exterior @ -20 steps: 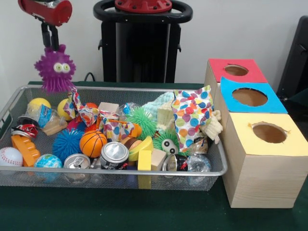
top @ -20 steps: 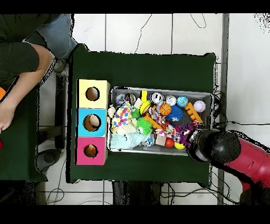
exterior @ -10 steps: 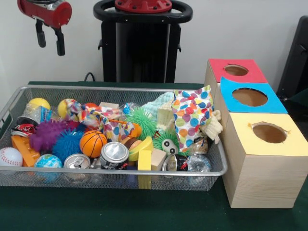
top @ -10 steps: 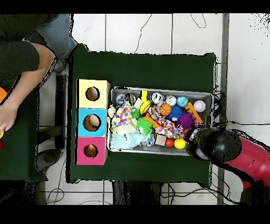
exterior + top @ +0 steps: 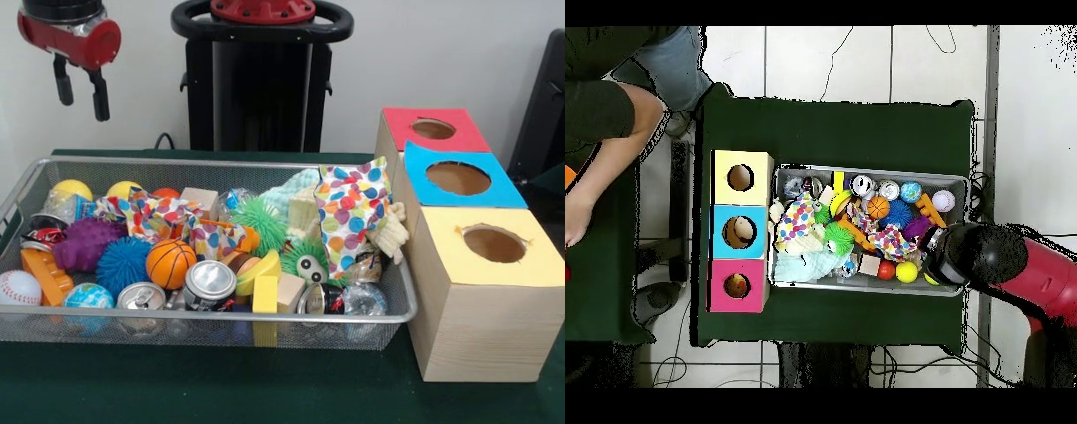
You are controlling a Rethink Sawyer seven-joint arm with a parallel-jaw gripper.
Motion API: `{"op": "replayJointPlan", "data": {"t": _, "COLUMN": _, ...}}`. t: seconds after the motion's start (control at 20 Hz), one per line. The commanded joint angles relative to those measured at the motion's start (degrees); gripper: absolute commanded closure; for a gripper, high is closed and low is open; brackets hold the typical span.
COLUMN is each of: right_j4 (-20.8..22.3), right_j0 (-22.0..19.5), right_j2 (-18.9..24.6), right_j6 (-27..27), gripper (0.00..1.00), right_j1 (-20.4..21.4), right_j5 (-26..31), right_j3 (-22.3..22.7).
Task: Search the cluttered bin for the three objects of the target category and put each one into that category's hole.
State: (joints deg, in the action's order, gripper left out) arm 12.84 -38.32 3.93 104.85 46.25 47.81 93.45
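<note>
Three items wanted, and cannot confirm a single one as delivered.

Starts at the left: finds the gripper point(image 5: 81, 95) high above the left end of the bin point(image 5: 221, 162), fingers spread wide, holding nothing. Cannot tell the target category from the scene.

Sees, inside the bin's left end, a baseball point(image 5: 18, 287), an orange toy point(image 5: 46, 274), a yellow ball point(image 5: 71, 189) and a globe ball point(image 5: 88, 297). Places a purple spiky ball point(image 5: 84, 244) beside them, touching a blue spiky ball point(image 5: 124, 263), roughly below the gripper but well apart from it. Judges these two the likeliest next picks, as a guess only.

Moves on to the bin's middle: a basketball point(image 5: 169, 263), a can point(image 5: 210, 283) at the near rim, a green spiky ball point(image 5: 260, 221) farther back, all packed close and lying near patterned cloth.

Reaches the bin's right end: a dotted bag point(image 5: 351, 216) lying on top of the pile.

Ends right of the bin: a red box point(image 5: 393, 132), a blue box point(image 5: 415, 190), a yellow box point(image 5: 485, 309), each with one hole on top. Notes from overhead something pale in the blue hole point(image 5: 739, 232) and something dim in the red hole point(image 5: 737, 286); cannot say what.

Judges the search far from finished: bin full, hand empty, next grasp not begun.
</note>
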Motion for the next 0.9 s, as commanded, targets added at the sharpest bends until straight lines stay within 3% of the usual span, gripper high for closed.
{"op": "replayJointPlan", "data": {"t": 0.05, "right_j4": 2.45, "right_j0": -1.27, "right_j2": 7.18, "right_j6": -9.28, "gripper": 0.00, "right_j1": -6.28, "right_j5": 4.05, "right_j3": -6.64}}
{"op": "replayJointPlan", "data": {"t": 0.3, "right_j4": 3.20, "right_j0": -0.31, "right_j2": 7.46, "right_j6": -8.39, "gripper": 0.00, "right_j1": -9.79, "right_j5": 2.65, "right_j3": -10.48}}
{"op": "replayJointPlan", "data": {"t": 0.45, "right_j4": 2.95, "right_j0": 0.72, "right_j2": 7.58, "right_j6": -7.97, "gripper": 0.00, "right_j1": -10.92, "right_j5": 4.87, "right_j3": -12.61}}
{"op": "replayJointPlan", "data": {"t": 0.9, "right_j4": 2.16, "right_j0": 4.96, "right_j2": 8.10, "right_j6": -5.64, "gripper": 0.00, "right_j1": -11.95, "right_j5": 4.18, "right_j3": -12.43}}
